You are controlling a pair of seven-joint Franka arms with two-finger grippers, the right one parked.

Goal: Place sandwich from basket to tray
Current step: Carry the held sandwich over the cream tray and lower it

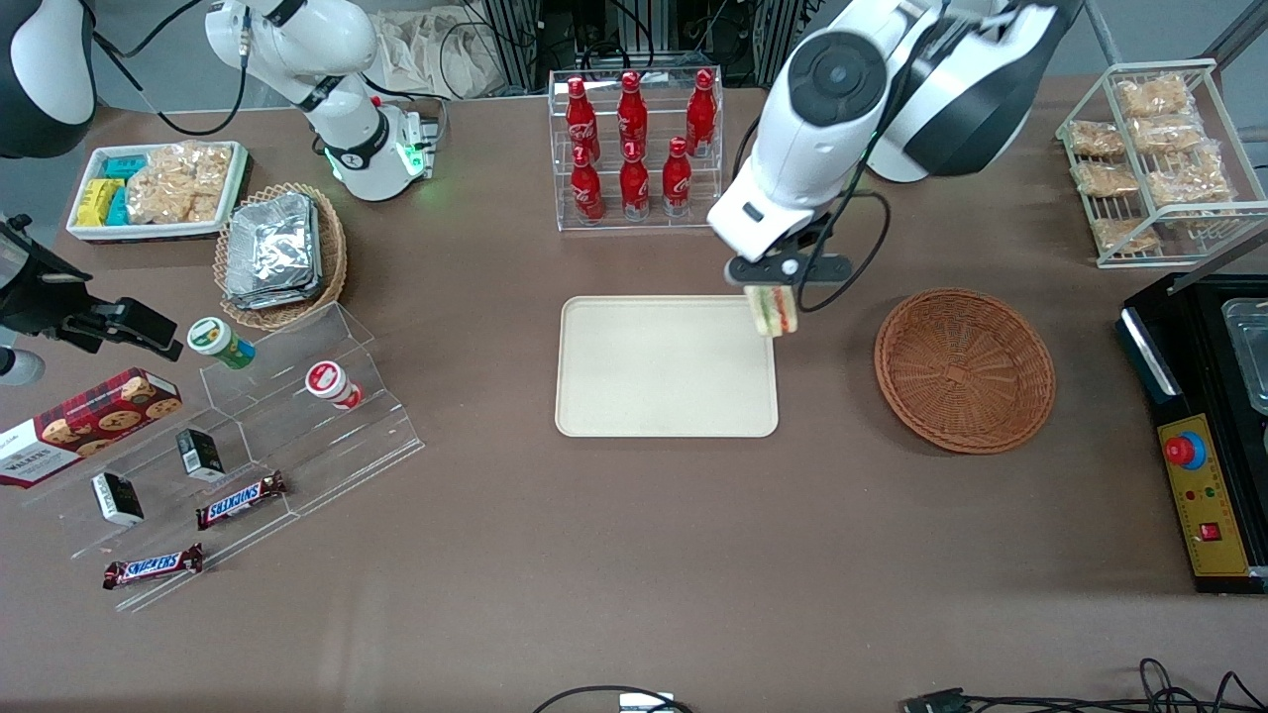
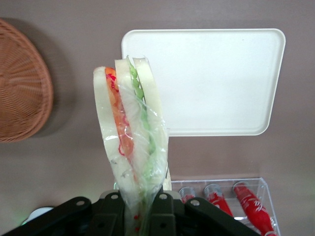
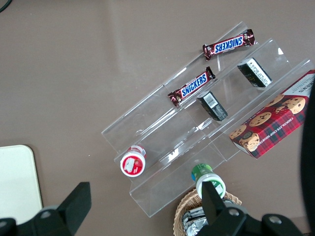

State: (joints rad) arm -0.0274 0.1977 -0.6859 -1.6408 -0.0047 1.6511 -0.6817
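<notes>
My gripper (image 1: 771, 288) pinches the wrapped sandwich (image 1: 774, 311) by its narrow end, hanging it above the cream tray's (image 1: 634, 396) two-o'clock corner (wicker basket (image 1: 964, 369) now empty), so the wedge clears the rim.

— How is the working arm posed?
— It is reached out over the surface (image 1: 634, 555) from the edge farthest from the front camera, its white wrist angled downward, with the pincer (image 1: 776, 290) held above the tray (image 1: 664, 368), over the tray corner nearest the basket (image 1: 964, 369).

— And the pincer's state?
— It is pointed down and closed on the sandwich (image 1: 774, 312). In the left wrist view the black fingers (image 2: 162, 211) are seen pressed against the wrapped wedge (image 2: 130, 142) from both sides, gripping its narrow end. The sandwich is held clear of the tray.
</notes>
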